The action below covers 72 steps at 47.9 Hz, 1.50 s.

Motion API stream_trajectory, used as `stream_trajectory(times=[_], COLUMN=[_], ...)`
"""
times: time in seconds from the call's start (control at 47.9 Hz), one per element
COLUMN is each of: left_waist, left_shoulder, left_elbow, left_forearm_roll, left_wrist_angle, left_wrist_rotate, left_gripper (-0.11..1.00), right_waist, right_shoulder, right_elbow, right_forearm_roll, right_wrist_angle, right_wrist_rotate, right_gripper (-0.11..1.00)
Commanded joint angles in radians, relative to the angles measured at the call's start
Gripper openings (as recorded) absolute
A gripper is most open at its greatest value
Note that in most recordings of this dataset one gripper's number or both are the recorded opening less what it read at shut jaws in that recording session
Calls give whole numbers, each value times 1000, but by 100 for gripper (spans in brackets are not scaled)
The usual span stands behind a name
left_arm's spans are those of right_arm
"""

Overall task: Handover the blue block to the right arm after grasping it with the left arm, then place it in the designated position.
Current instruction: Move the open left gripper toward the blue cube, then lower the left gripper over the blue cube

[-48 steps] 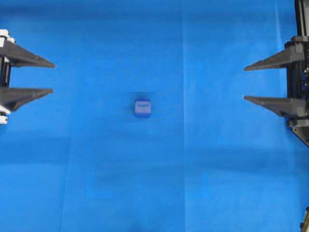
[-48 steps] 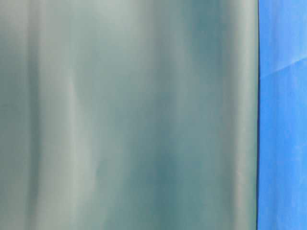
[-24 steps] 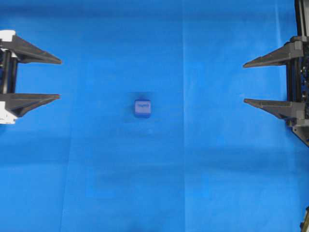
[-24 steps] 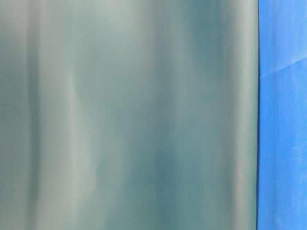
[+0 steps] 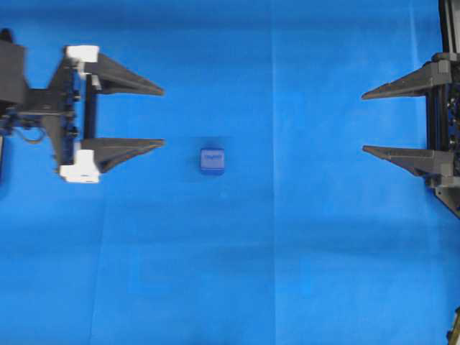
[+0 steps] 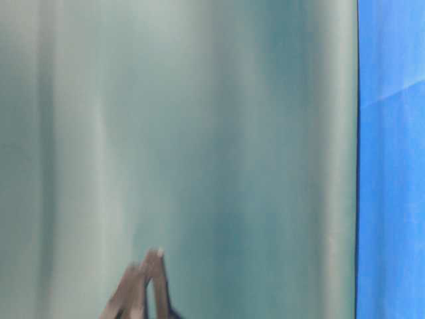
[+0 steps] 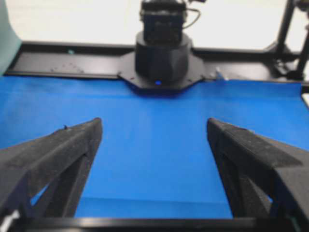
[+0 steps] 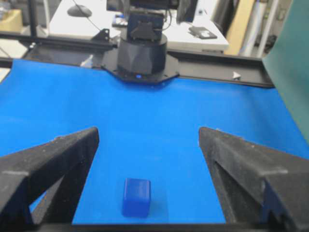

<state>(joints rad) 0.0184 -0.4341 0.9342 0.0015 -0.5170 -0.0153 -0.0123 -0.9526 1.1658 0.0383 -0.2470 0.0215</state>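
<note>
No text, label, brand, number or sign can be read in any view. The top face of the blue block carries a short dark marking in the overhead view, perhaps a word, but it is too small and blurred to make out. In the right wrist view the same block shows only plain faces. The arm base beyond the block in that view has a small blue light on its front, and the base in the left wrist view shows a like light; neither is a legible sign.
</note>
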Motion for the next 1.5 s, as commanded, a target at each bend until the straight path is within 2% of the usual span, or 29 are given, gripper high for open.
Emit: stream_trajectory(times=[0.0,0.251,0.606,0.752,0.961,1.107,1.295,1.483], left_waist=[6,25,29,34,32,26,18,14], left_shoulder=[63,196,227,249,336,400,466,497], left_elbow=[-84,-213,-264,-324,-480,-594,-712,-770], left_forearm_roll=[2,2,2,2,3,9,9,9], left_wrist_angle=[-8,48,193,399,790,999,1206,1290], left_wrist_rotate=[3,9,2,-18,-14,-9,29,46], left_gripper=[92,92,92,92,92,92,92,92], right_waist=[-2,-2,-3,-3,-2,-3,-2,-2], right_shoulder=[8,12,15,14,17,18,25,29], right_elbow=[-28,-28,-28,-28,-28,-28,-26,-26], right_forearm_roll=[2,2,3,2,0,0,-2,0], right_wrist_angle=[-18,-25,-32,-32,-28,-28,-28,-28], right_wrist_rotate=[0,0,0,0,0,-2,-2,0], right_gripper=[97,97,97,97,97,97,97,97])
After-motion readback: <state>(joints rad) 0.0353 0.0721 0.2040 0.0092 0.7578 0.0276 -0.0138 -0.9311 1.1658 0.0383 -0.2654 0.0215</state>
